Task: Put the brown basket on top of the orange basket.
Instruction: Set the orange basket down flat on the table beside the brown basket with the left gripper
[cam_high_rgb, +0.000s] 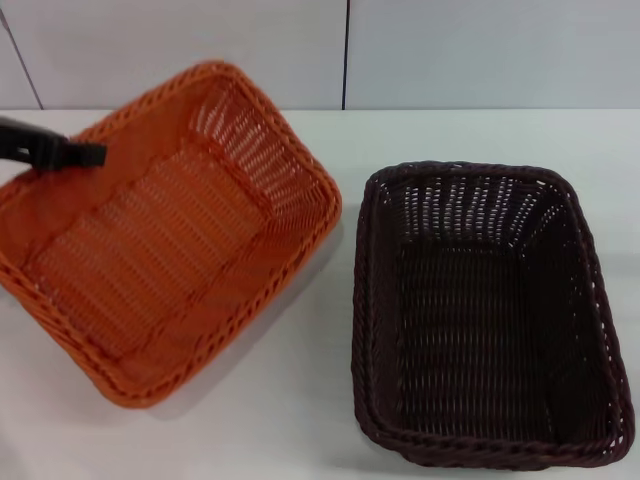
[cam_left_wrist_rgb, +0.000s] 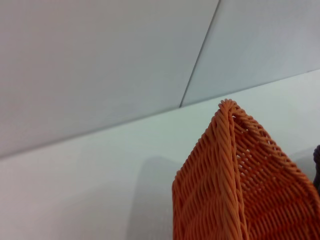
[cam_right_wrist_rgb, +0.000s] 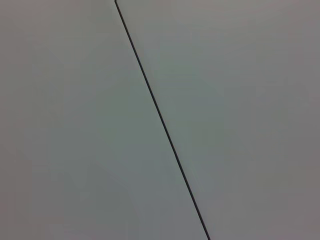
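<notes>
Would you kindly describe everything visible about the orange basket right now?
The orange basket is a bright orange rectangular basket of woven wicker-like strands, with flared sides and a braided rim. It is empty and is held tilted and skewed above the white table, left of the brown basket and apart from it. The left end effector is at its far-left rim, apparently holding it. The left wrist view shows one corner rising against the wall.

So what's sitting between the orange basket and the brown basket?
Nothing: in the head view only a strip of bare white table separates the orange basket from the brown basket.
</notes>
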